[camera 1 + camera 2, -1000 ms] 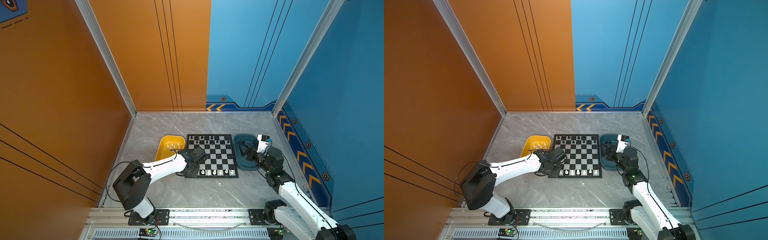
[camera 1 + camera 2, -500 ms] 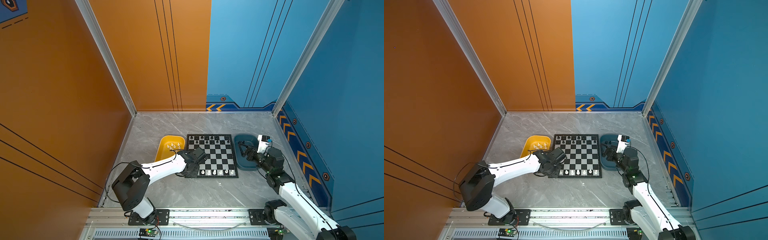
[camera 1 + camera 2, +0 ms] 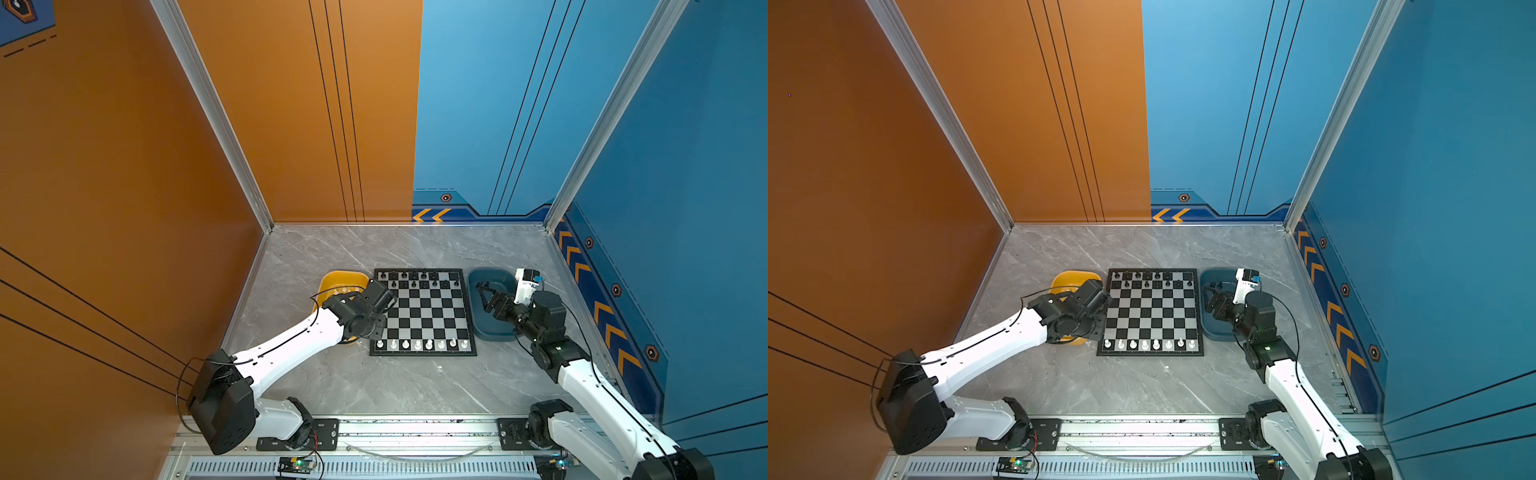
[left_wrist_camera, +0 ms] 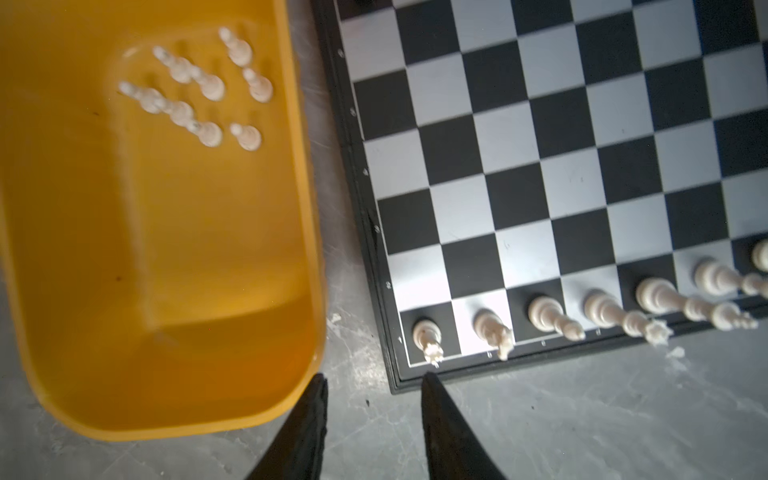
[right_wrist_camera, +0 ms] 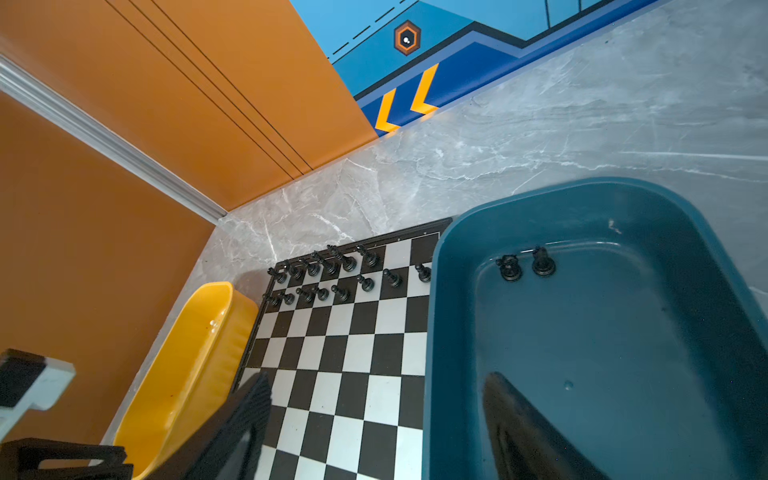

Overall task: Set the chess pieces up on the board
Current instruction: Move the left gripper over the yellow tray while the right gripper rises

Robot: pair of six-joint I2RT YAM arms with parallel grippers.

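The board (image 3: pixel 424 311) lies in the middle of the table. A row of white chess pieces (image 4: pixel 602 309) stands along its near edge, and black chess pieces (image 5: pixel 328 274) fill most of its two far rows. My left gripper (image 4: pixel 374 376) hovers just off the board's near-left corner, open and empty. A white rook (image 4: pixel 428 334) stands free on the corner square right beyond one fingertip. My right gripper (image 5: pixel 378 376) is open and empty, straddling the board's right edge and the dark blue tray (image 5: pixel 623 374), which holds two black pieces (image 5: pixel 525 266).
A yellow tray (image 3: pixel 340 277) sits against the board's left edge with several white pieces (image 4: pixel 199 87) in its far end. My left wrist hangs over its near end. Orange and blue walls close in the grey marble table on three sides.
My left jaws have spread apart by the board's near-left corner, leaving the white rook standing on its own. The right arm has barely moved.
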